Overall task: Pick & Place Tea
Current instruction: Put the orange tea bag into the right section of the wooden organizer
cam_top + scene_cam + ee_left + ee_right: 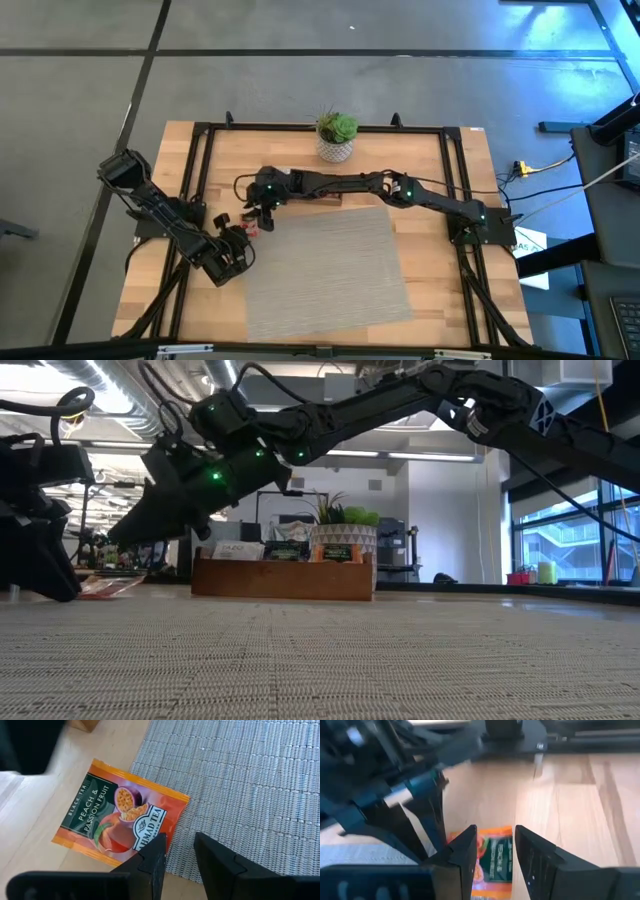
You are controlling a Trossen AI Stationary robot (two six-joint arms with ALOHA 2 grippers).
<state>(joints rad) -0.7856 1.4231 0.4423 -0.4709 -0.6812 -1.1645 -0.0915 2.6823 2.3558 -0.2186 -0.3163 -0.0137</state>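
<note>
One tea packet [116, 815], orange with a dark green label, lies flat on the wood, one corner on the edge of the grey mat [250, 780]. It also shows in the high view [250, 228] and the right wrist view [495, 862]. My left gripper [180, 851] is open just near of the packet, pointing down at it, one fingertip [156, 847] over its near edge. My right gripper [496, 837] is open and hovers above the same packet [262, 212]. Nothing is between either pair of fingers.
The wooden tray [283, 578] with packets standing in it lies behind, largely under my right arm [340, 185] in the high view. A potted plant [337, 135] stands at the far edge. The ribbed mat [325, 265] covers the middle and near part of the table.
</note>
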